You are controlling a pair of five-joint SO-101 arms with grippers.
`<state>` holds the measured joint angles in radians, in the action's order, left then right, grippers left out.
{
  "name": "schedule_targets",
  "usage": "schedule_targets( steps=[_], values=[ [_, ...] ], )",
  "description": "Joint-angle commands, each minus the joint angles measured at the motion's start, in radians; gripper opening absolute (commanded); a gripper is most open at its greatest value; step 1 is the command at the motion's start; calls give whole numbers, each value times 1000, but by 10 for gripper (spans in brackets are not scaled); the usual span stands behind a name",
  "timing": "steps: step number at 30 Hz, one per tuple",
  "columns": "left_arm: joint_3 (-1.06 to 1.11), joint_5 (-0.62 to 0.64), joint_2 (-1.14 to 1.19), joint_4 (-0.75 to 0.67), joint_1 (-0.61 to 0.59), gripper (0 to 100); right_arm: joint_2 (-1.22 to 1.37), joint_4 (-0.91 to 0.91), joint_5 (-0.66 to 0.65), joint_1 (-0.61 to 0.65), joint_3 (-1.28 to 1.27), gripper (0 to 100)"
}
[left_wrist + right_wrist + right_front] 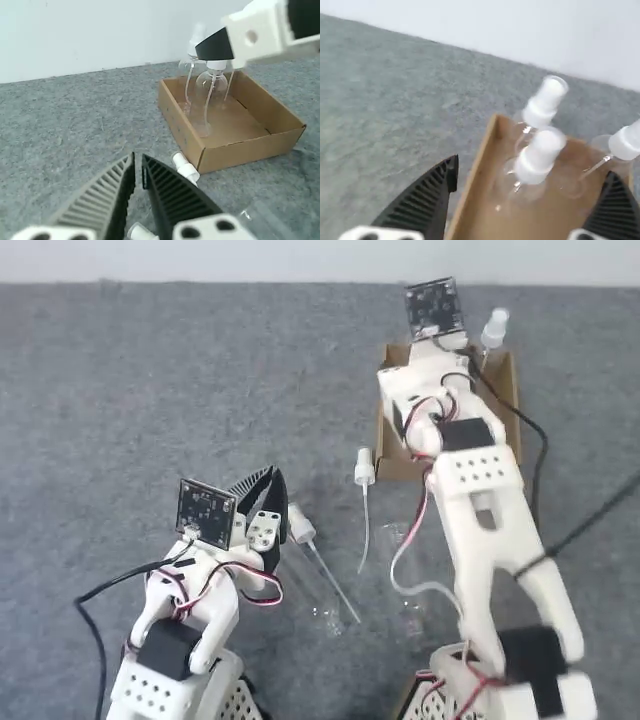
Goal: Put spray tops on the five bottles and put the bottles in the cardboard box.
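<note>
The cardboard box (387, 445) sits at the far right, and my right gripper (530, 172) hangs open over it. Three clear bottles with white spray tops (538, 150) stand inside the box (480, 200) between its fingers, which touch none of them. One bottle top (493, 327) pokes out past the right arm. My left gripper (138, 161) is shut and holds nothing, well above the carpet. A loose spray top (185, 169) lies just beyond its fingertips, in front of the box (250, 147). Two loose spray tops (364, 469) (303, 530) with long tubes lie between the arms.
Clear uncapped bottles (412, 618) (326, 616) lie on the grey carpet near the arm bases, hard to make out. A black cable (92, 620) runs off beside the left arm's base. Open carpet stretches across the far left.
</note>
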<state>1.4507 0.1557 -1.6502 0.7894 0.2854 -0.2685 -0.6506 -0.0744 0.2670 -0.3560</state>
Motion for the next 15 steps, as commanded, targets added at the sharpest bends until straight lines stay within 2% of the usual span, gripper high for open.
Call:
schedule_targets(
  steps=[1,11,15],
  values=[
    [-10,-5,-18,-35,-8,15,-166,-189,-12,44,69,362],
    [-10,-5,-18,-35,-8,15,-292,-699,-11,159,64,362],
    [-10,-5,-18,-35,-8,15,-294,-722,-11,220,-69,362]
  ],
)
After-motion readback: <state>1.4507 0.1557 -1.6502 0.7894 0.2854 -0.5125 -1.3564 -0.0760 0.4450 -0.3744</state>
